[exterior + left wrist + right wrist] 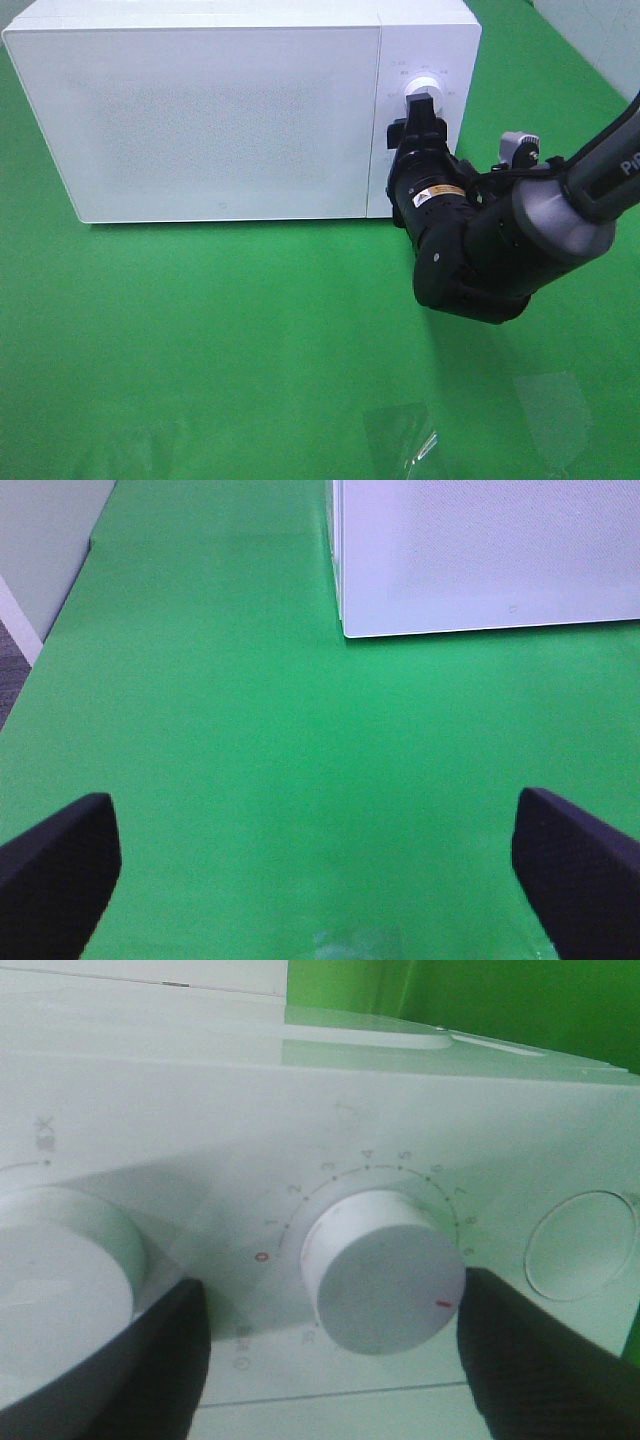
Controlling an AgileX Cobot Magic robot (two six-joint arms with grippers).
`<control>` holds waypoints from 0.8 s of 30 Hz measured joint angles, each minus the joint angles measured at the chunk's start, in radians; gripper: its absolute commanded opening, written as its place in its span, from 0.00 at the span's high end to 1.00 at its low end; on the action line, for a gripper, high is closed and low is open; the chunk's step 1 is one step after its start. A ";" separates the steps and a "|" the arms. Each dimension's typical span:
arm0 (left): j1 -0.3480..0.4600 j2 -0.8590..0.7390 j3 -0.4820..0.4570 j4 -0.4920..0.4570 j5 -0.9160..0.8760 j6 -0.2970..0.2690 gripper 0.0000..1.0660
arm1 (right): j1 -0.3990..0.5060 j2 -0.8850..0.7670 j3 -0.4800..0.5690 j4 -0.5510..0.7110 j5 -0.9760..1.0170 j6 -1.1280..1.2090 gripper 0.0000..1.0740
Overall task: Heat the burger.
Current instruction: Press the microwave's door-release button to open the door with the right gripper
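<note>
Item: timer knob (385, 1275), at 3 o'clock on the shut microwave (200, 110).
My right gripper (330, 1305): open, fingers (520, 1360) either side of the knob.
My left gripper (320, 870): open over the counter (200, 330).
Burger: unseen, presumably inside.
Handling: back off straight along the knob's axis; no sideways brush.

Right claw (335, 1360) straddles white dial (385, 1270), jaws parted; red mark (445, 1303) points near 9.
</note>
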 measured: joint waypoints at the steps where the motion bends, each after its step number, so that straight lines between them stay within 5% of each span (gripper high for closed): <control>1: 0.000 0.000 0.000 0.000 0.000 0.000 0.06 | 0.000 0.000 0.000 0.000 0.000 0.000 0.34; 14: 0.000 0.000 0.000 0.001 0.000 0.000 0.06 | 0.036 -0.157 0.145 -0.079 0.026 -0.177 0.34; 24: 0.000 0.000 0.000 0.001 0.000 0.000 0.06 | 0.035 -0.402 0.216 -0.140 0.537 -0.759 0.34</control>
